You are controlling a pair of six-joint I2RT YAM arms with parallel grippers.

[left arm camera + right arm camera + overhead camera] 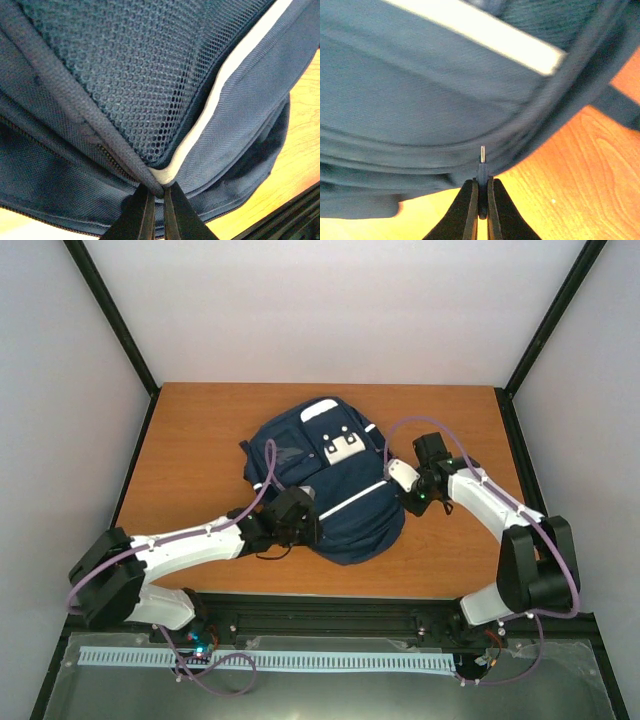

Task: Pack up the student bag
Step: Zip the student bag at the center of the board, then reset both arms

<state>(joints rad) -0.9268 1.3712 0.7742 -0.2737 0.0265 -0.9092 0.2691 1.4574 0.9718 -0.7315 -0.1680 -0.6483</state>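
Note:
The student bag [325, 480], a navy backpack with white stripes and patches, lies on the wooden table [200, 430]. My left gripper [310, 522] is at its near left side, shut on a fold of the bag's fabric [159, 186] where the mesh pocket [135, 75] meets a white stripe [235, 70]. At the bag's right side, my right gripper [410, 502] is shut on a dark zipper pull [482, 172] with a thin metal pin sticking up from it. The bag [430, 90] fills the right wrist view above the fingers.
Black frame posts stand at the table's far corners and white walls close it in. A dark strap [620, 107] of the bag lies on the wood to the right. The black rail [330, 615] with both arm bases runs along the near edge.

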